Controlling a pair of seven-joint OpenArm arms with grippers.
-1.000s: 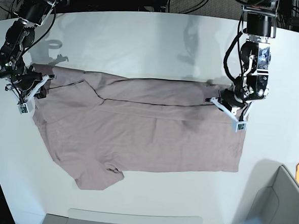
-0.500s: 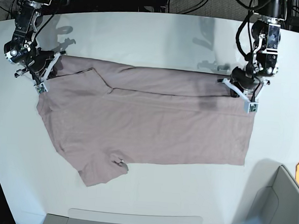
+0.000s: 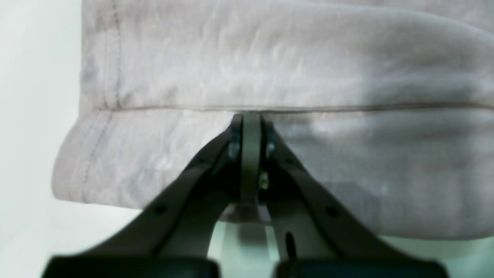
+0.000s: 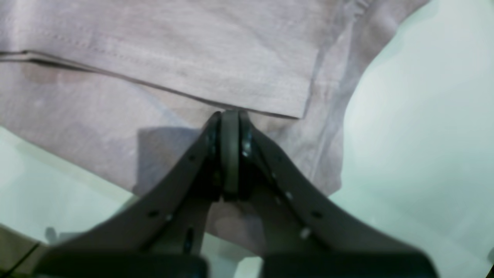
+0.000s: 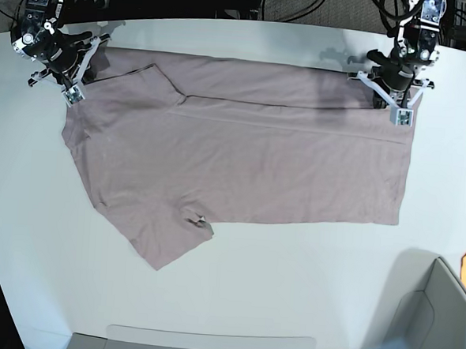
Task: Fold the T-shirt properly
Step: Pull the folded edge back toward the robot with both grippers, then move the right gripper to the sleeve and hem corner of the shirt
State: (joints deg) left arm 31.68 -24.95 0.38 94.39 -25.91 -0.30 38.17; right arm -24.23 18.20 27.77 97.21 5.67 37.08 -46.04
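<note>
Both grippers pinch the far edge of the soft, plain pinkish-grey T-shirt [image 5: 234, 159], one at each end.

The shirt's long side runs from the left gripper [image 5: 397, 101] to the right gripper [image 5: 65, 77], and the rest lies flat on the white table [image 5: 288, 304] in front of them. Both jaws are squeezed tight on the cloth.

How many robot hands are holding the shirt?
2. The left hand pinches the T-shirt at its far edge on the base view's right. The right hand pinches the far edge on that view's left.
</note>
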